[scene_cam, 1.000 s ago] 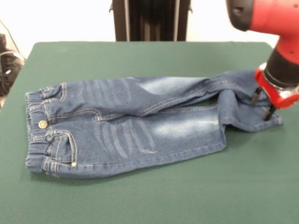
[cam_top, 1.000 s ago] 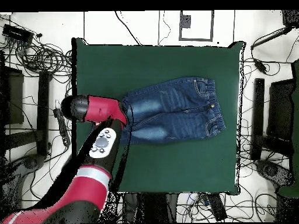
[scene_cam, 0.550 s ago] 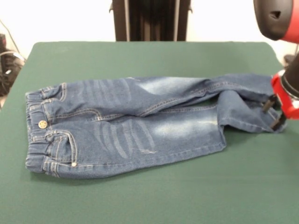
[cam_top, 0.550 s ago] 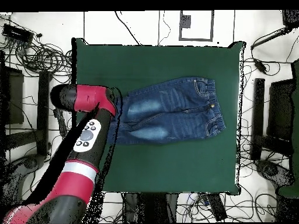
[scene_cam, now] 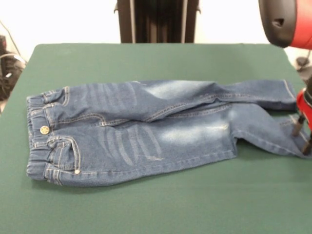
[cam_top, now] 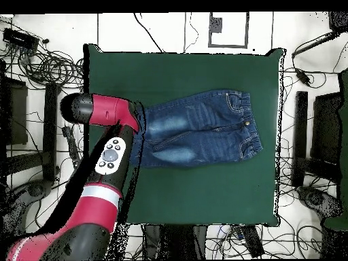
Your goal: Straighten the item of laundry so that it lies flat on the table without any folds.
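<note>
The item of laundry (scene_cam: 146,126), a small pair of blue jeans, lies on the green table (scene_cam: 146,58) with its waistband at the left and both legs stretched to the right. The far leg lies straight. The near leg runs out to the right edge of the front view, still creased near the knee. My gripper (scene_cam: 302,135) stands at that edge, open at the near leg's cuff, low over the table. In the overhead view the jeans (cam_top: 204,129) lie mid-table and the red arm (cam_top: 109,112) covers the leg ends and the gripper.
Green table top (cam_top: 197,190) stretches on all sides of the jeans. Cables and equipment (cam_top: 41,61) lie on the floor around the table. The arm's red wrist (scene_cam: 285,19) hangs above the table's right side.
The gripper has moved right and nearer the camera, pulling the folded-over near leg out along the table. The far leg's cuff is now uncovered and lies flat.
</note>
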Available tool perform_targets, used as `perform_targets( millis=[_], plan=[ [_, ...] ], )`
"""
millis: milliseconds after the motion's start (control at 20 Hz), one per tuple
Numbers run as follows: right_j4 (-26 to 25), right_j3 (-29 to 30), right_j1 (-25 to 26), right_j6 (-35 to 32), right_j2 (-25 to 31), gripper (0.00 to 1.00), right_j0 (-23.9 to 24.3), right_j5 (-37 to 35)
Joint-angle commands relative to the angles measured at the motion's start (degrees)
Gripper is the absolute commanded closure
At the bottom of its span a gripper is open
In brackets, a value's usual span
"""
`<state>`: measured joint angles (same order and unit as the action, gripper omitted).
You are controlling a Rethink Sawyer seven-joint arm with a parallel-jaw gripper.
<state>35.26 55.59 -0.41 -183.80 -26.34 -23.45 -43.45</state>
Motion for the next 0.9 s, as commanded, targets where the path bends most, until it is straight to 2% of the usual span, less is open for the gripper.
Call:
perform_targets(
  millis=[50,200,350,500,750,900],
  plan=[
    [4.4,5.3,-2.1,-12.9,8.1,0.0,-3.0,6.4],
    [5.3,6.7,-3.1,-11.5,9.8,0.0,-2.7,9.0],
    [6.5,10.5,-5.9,-7.5,14.5,0.0,-1.4,13.2],
    [6.5,12.1,-7.9,-8.6,14.5,0.0,-2.5,13.3],
    [7.6,9.8,-7.2,-15.5,11.3,0.0,-6.2,9.5],
    [8.7,10.7,-7.8,-15.5,12.1,0.0,-6.9,10.4]
  ],
)
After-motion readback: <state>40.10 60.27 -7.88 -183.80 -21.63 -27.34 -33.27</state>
